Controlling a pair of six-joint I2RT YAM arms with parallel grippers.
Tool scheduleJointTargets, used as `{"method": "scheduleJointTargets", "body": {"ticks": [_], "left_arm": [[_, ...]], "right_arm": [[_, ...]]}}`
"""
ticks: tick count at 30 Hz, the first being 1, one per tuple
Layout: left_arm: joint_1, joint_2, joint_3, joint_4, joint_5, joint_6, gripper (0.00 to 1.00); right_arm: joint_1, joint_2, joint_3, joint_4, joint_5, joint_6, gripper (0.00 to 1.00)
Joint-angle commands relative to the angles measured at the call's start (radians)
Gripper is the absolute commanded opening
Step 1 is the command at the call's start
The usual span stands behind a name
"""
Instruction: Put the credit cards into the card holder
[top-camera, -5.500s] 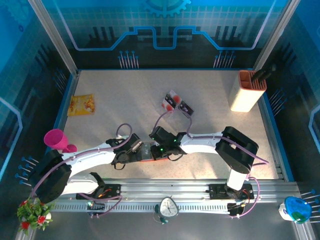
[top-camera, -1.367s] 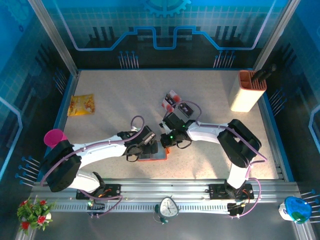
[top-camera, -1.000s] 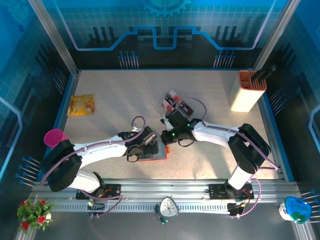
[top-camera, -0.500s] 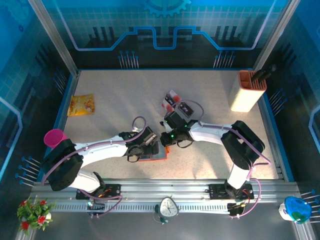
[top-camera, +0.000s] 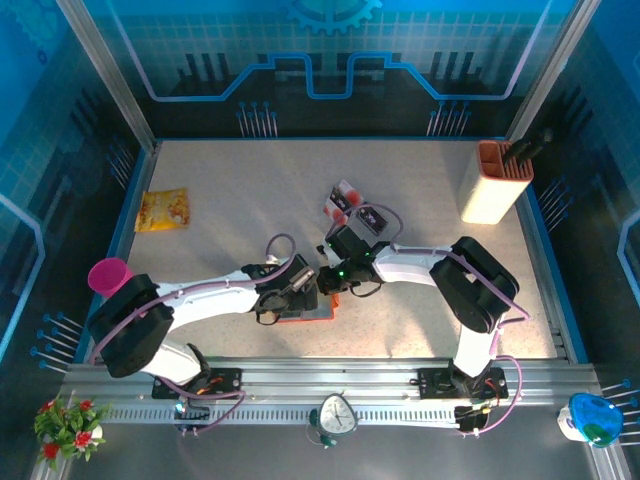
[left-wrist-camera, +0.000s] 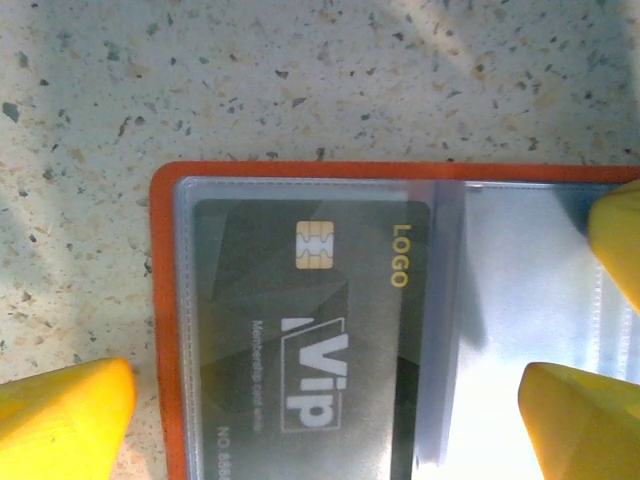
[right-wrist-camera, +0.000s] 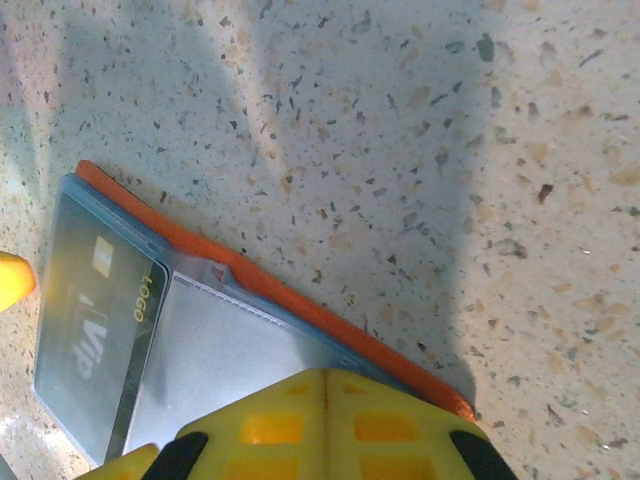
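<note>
**Top external:** both arms have drawn in over the open card holder (top-camera: 306, 312). Spare credit cards (top-camera: 350, 205) lie beyond it on the surface (top-camera: 220, 200).

**Left wrist:** the left gripper (left-wrist-camera: 320, 425) is spread wide astride the pocketed VIP card (left-wrist-camera: 310, 330).

**Right wrist:** the right gripper (right-wrist-camera: 325, 425), fingers together, appears to pin the holder's edge. One card is stowed; the others remain.

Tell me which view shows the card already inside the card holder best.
The left wrist view: the black card lies under the card holder's clear pocket, with its chip and lettering legible. The right wrist view shows it smaller and slanted. In the top external view the holder sits between the arms, and the card is too small to tell.
</note>
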Motion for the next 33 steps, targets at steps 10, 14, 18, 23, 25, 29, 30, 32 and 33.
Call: {"method": "scheduleJointTargets", "body": {"ticks": [10,14,18,23,25,29,30,32,33], "left_arm": [[-0.009,0.007,-0.02,-0.017,-0.061,0.019,0.83],[-0.01,-0.023,-0.042,0.006,-0.058,0.012,0.83],[-0.009,-0.044,-0.063,0.02,-0.058,0.001,0.83],[-0.01,-0.066,-0.09,0.04,-0.058,-0.011,0.82],[-0.009,-0.076,-0.098,0.044,-0.059,-0.014,0.81],[-0.009,-0.106,-0.118,0.051,-0.07,-0.022,0.81],[-0.009,-0.113,-0.123,0.054,-0.071,-0.024,0.8],[-0.009,-0.129,-0.132,0.056,-0.076,-0.029,0.8],[-0.009,-0.136,-0.136,0.056,-0.079,-0.031,0.8]], "right_arm": [[0.007,-0.048,-0.014,-0.012,-0.005,0.028,0.0],[0.003,-0.095,-0.025,-0.02,0.012,0.048,0.1],[0.003,-0.113,-0.047,0.003,0.011,0.082,0.21],[0.013,-0.093,-0.058,0.042,-0.012,0.118,0.26],[0.022,-0.08,-0.06,0.063,-0.023,0.134,0.27],[0.039,-0.053,-0.06,0.094,-0.034,0.161,0.28],[0.042,-0.046,-0.058,0.095,-0.038,0.165,0.28],[0.048,-0.036,-0.052,0.096,-0.04,0.168,0.28],[0.05,-0.032,-0.049,0.095,-0.039,0.17,0.28]]}}
